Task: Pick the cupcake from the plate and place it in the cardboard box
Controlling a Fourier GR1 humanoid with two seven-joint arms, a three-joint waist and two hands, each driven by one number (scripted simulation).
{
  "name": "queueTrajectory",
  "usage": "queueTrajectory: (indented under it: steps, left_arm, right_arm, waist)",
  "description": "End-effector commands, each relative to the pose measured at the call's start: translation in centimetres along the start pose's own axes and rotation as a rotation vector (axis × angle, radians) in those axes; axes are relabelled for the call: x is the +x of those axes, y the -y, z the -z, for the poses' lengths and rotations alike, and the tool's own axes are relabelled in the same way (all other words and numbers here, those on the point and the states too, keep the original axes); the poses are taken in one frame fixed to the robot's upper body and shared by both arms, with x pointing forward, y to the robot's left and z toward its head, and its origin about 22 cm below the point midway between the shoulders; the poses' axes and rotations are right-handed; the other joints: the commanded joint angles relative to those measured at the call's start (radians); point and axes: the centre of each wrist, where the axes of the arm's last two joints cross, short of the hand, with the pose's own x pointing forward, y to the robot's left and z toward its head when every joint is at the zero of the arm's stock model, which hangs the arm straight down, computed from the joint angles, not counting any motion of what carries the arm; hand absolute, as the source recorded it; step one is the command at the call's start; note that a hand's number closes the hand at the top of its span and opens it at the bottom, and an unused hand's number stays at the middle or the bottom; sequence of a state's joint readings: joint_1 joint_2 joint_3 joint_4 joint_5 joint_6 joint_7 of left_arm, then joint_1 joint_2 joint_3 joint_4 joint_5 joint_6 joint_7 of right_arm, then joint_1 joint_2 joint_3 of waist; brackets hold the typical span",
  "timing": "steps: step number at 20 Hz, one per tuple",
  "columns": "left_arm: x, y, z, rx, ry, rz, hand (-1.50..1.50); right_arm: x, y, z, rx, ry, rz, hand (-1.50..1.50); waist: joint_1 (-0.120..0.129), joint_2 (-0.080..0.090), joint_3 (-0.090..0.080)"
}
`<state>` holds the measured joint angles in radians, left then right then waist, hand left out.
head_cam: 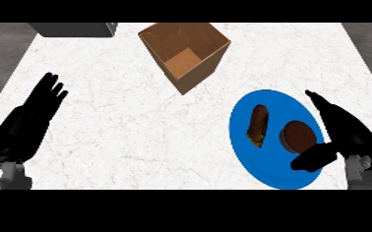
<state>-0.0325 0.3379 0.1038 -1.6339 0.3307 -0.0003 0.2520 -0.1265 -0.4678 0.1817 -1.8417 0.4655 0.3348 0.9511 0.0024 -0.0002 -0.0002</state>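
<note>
While the cupcake (297,136) sits on the right half of the blue plate (245,145), lying on its side with its round dark face turned up, we note that it has not been lifted. Our right hand (340,136) frames it: long fingers extend along the cupcake's right side toward the far rim, and the thumb reaches in from the near side, just beside or touching the cake; we cannot tell which. We judge the hand spread and holding nothing, set so as to bracket the cake before closing. An elongated brown pastry (258,125) lies left of the cupcake on the same plate, apart from it, and should stay clear of a grasp made from the right. The cardboard box (185,54) stands well apart at the far middle of the marble counter (116,128), its open mouth facing up and slightly tilted, ready to receive a drop from above. Our left hand (33,120) rests at the left edge, fingers straight and relaxed, away from the work. A dark grey object (73,28) occupies the far left corner. We assess the grasp as pending, the transfer as not begun.
</note>
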Motion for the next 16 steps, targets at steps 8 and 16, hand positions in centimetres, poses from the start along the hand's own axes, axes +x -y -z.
queueTrajectory:
  steps: [8, 16]
  left_arm:
    - [-0.5, -0.4, -0.2, 0.016, 0.009, 0.001, 0.0]
    - [1.3, -0.8, 0.5, 0.008, -0.008, 0.011, 0.0]
  right_arm:
    - [-0.6, -2.0, 1.7, 0.042, -0.091, -0.07, -1.5]
    - [-2.0, -1.6, 3.3, 0.078, -0.106, -0.077, -1.5]
  waist:
    - [-0.001, 0.0, 0.0]
    - [-0.003, 0.0, 0.0]
